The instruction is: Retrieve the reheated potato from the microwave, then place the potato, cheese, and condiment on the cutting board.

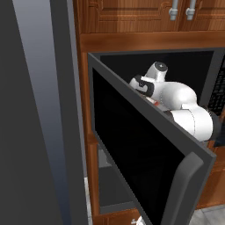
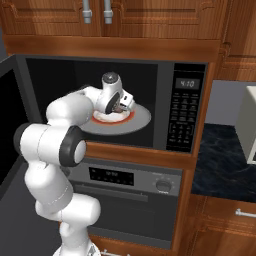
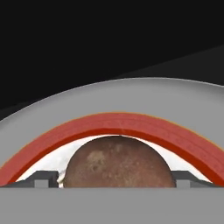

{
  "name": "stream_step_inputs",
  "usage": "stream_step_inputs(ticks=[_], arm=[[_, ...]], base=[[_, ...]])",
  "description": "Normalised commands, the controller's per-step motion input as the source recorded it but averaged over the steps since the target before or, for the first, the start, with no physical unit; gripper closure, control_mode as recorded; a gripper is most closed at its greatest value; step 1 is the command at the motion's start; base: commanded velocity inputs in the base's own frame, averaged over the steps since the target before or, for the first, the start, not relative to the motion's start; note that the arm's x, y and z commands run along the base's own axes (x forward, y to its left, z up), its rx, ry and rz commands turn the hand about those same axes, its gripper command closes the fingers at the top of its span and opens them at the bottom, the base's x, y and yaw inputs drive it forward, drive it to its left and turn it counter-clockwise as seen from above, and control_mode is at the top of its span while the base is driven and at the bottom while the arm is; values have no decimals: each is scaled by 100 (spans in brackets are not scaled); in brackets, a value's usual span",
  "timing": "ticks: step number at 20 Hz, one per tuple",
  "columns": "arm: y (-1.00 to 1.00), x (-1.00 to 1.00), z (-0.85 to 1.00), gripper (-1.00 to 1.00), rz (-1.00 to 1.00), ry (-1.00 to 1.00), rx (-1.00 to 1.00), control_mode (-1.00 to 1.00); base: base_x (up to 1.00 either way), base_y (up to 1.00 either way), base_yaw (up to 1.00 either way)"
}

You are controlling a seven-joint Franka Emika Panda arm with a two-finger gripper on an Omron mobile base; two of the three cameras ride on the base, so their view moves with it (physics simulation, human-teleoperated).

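Note:
The microwave (image 2: 187, 107) stands open, its black glass door (image 1: 132, 149) swung out to the left. Inside, a grey turntable (image 2: 137, 119) carries a red-rimmed white plate (image 3: 131, 124). The brown potato (image 3: 116, 162) lies on that plate. My gripper (image 3: 114, 179) is down over the plate inside the cavity, open, with one fingertip (image 3: 46, 178) on each side of the potato and very little gap. From the right base view, the gripper (image 2: 116, 111) points down at the plate. The cheese, the condiment and the cutting board are out of view.
A grey wall oven (image 2: 130, 185) sits right under the microwave. A white toaster oven (image 2: 250, 125) stands on the dark counter (image 2: 225, 155) to the right. Wooden cabinets (image 2: 150, 20) hang above. A tall grey panel (image 1: 39, 132) stands left of the door.

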Motion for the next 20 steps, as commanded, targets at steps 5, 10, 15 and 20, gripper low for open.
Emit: stream_step_inputs(ticks=[5, 10, 15, 20], arm=[[0, 2, -13, 100, -2, 0, 0, -100], [0, -40, -1, 100, 0, -12, 0, -100], [0, -70, 3, 100, 0, -30, 0, -100], [0, -86, 39, 100, 0, -29, 0, -100]], base=[[0, 0, 0], [0, 0, 0], [0, 0, 0], [0, 0, 0]])
